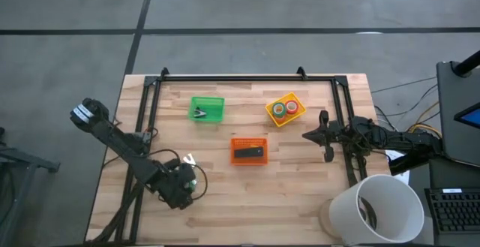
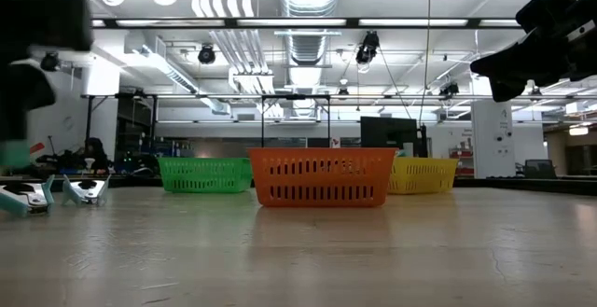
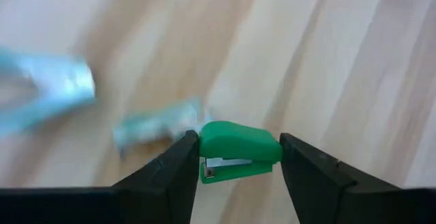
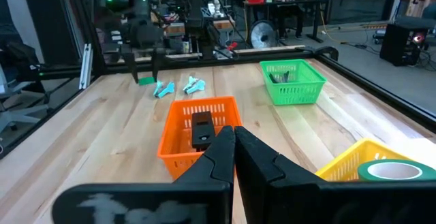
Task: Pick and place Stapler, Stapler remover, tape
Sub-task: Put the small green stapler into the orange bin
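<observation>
Left wrist view: left gripper (image 3: 240, 157) stands with its two dark fingers apart, and a small green stapler (image 3: 238, 152) is held between them above the wood table (image 3: 354, 60). Both fingers touch its sides. Two pale blue metal pieces (image 3: 48, 91) lie just beyond, blurred.

High view: this gripper is at the table's near-left part, well apart from the three baskets. Black stapler (image 1: 249, 153) lies in the orange basket (image 1: 249, 142), middle of table. Tape (image 1: 284, 109) rolls are in the yellow basket (image 1: 271, 115), and a small dark item is in the green basket (image 1: 217, 101).

Right gripper (image 1: 313, 135) waits w/ fingers pressed together, empty, near the table's right side.
</observation>
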